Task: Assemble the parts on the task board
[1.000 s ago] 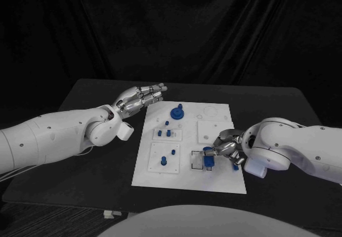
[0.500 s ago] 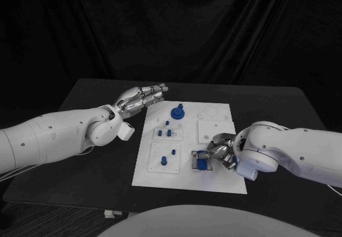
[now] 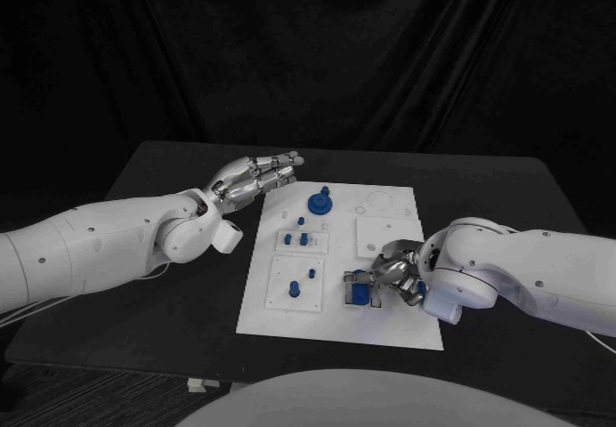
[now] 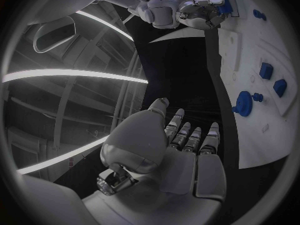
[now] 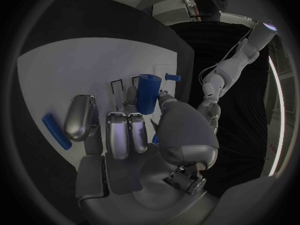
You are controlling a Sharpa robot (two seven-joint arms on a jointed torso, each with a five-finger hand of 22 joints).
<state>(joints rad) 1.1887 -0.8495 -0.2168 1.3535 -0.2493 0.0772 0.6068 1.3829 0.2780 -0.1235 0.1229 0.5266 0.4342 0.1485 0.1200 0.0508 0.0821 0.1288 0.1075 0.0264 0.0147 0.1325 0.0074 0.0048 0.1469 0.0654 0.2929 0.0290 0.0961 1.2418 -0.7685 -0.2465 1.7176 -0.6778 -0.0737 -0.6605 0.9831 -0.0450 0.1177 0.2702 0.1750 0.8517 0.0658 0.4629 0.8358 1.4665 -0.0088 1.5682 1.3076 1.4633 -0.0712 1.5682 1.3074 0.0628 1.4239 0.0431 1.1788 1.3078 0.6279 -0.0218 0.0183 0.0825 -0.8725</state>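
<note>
The white task board lies in the middle of the black table. My right hand rests over its near right part and pinches a blue cylinder between thumb and finger, over a black-outlined slot. The right wrist view shows that cylinder on its side against the board, a small blue peg beyond it and a flat blue bar lying beside the fingers. My left hand hovers open, fingers stretched out, off the board's far left corner. A blue round knob and small blue pegs stand in the board.
Another blue peg stands in the near left plate of the board. The left wrist view shows the knob and two blue blocks on the board beyond my left hand. Black table surrounds the board on all sides.
My right hand has shifted slightly left with the blue cylinder, and its arm now covers the loose blue bar in the head view. The left hand has not moved.
</note>
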